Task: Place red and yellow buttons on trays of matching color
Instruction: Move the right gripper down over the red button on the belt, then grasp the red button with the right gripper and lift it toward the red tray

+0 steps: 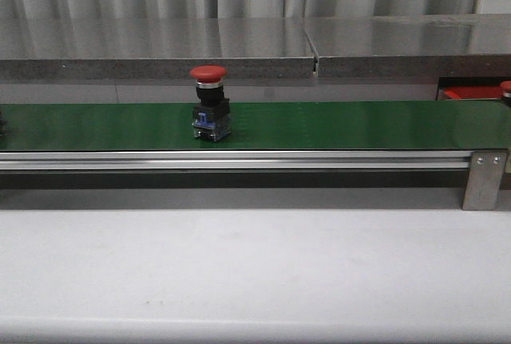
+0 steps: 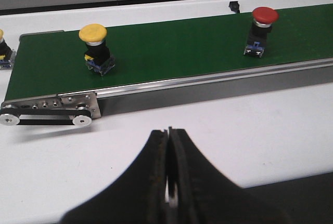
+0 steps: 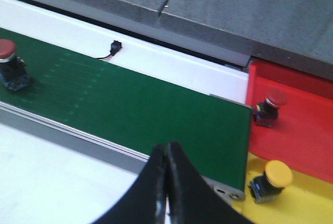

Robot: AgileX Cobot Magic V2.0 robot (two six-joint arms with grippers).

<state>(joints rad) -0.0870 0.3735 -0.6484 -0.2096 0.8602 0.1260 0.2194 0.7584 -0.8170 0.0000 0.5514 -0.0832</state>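
Left gripper [image 2: 167, 182]: I see its fingers pressed together, empty, over the white table [image 2: 234, 130] on the near side of the belt [image 2: 182, 47].
Right gripper [image 3: 166, 182]: closed too, nothing held, just before the belt's near rail.
Belt: one red button [image 1: 211, 104] stands upright mid-width, open green on both sides.
Left wrist only: a yellow button [image 2: 96, 47] stands near the belt's roller end; another [image 2: 2, 52] is cut off at the picture's edge.
Right wrist only: past the belt's other end, red tray [image 3: 307, 125] holds a red button [image 3: 269, 107]; yellow tray [image 3: 307, 203], nearer, holds a yellow button [image 3: 270, 180].
Beyond belt: grey ledge [image 1: 239, 41].
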